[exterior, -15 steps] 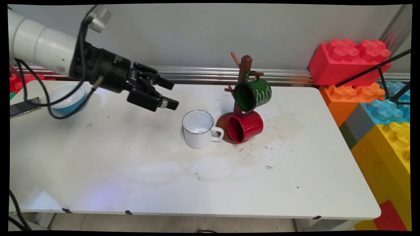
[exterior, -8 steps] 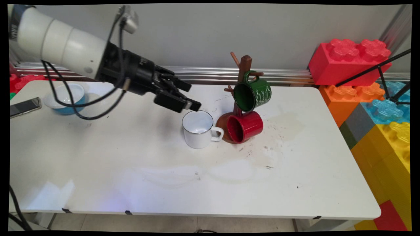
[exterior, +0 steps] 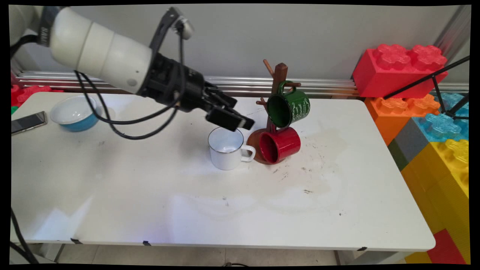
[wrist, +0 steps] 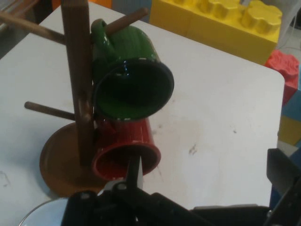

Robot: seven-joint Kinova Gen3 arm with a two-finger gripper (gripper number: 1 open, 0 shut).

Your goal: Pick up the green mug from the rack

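Moved right since the earlier frames, the arm (exterior: 101, 56) is now putting the gripper (exterior: 240, 114) over the white mug's (exterior: 227, 149) far rim, fingers spread, holding nothing. Table (exterior: 150, 210) is carrying the mug tree (exterior: 275, 112), green mug (exterior: 289, 107) hanging on a peg, red mug (exterior: 280, 145) on a lower one. Blue bowl (exterior: 75, 114) is sitting far left.

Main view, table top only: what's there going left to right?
phone → blue bowl → white mug → mug tree; the gripper hangs above the white mug.
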